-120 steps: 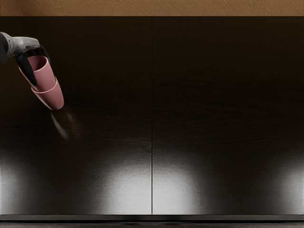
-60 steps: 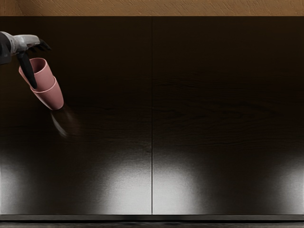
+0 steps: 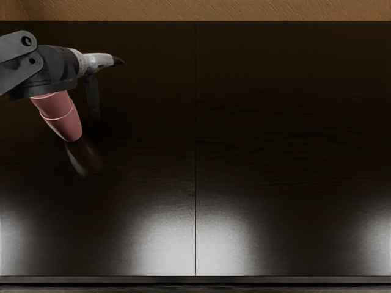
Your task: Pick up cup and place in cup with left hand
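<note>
Upper cup (image 3: 56, 104), smooth pink, nested in matching lower cup (image 3: 65, 127); left hand (image 3: 95, 62) empty, thumb and fingers apart.

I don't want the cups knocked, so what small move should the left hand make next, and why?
Probably lift the left hand straight up, fingers open. It holds nothing, and the upper cup already sits in the lower cup. The forearm hides the upper rim, so sideways motion might catch it.
</note>
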